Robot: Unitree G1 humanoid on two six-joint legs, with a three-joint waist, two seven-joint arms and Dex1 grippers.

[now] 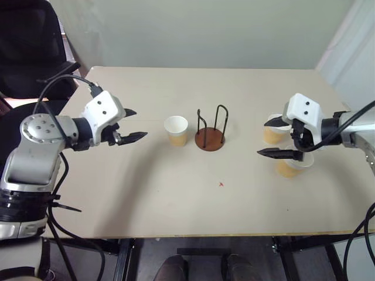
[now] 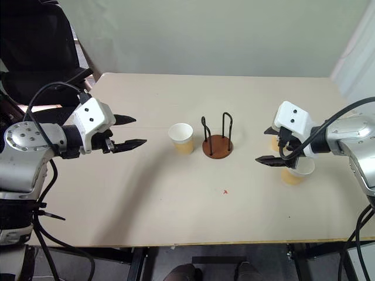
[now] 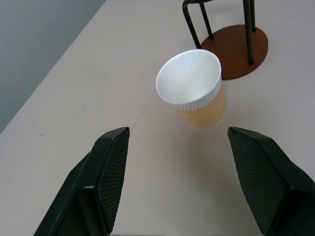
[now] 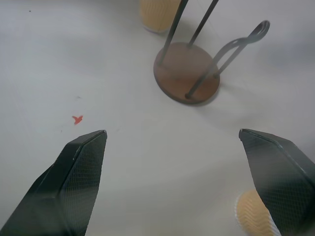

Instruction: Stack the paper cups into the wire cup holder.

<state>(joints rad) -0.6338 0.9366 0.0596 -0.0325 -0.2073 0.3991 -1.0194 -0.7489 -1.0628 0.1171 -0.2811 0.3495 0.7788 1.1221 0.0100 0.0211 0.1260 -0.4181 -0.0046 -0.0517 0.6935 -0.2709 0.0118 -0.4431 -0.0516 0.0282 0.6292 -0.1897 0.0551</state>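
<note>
Left eye view: a pale beige worktop (image 1: 176, 199) spreads before the robot, with both arms raised over it from either side. The left gripper (image 1: 132, 124) hangs above the worktop's left half, its jaws apart and empty, aimed toward the middle. The right gripper (image 1: 270, 138) hangs over the right side, its jaws spread wide and holding nothing. Near the centre stands the wire cup holder (image 1: 210, 138), a round reddish-brown base with thin black wire loops rising upright (no cup sits in it). Just to its left, close but apart, one of the paper cups (image 1: 176, 130) stands upright, mouth up, white inside and tan-yellow outside; in the left wrist view this cup (image 3: 195, 87) lies ahead of the open jaws with the holder behind it. Two more paper cups stand at the right, well apart from the holder: one (image 1: 272, 134) partly hidden behind the right gripper, the other (image 1: 291, 167) nearer the front edge, below the lower finger. A small red mark (image 1: 221, 184) lies on the bare worktop in front of the holder.
</note>
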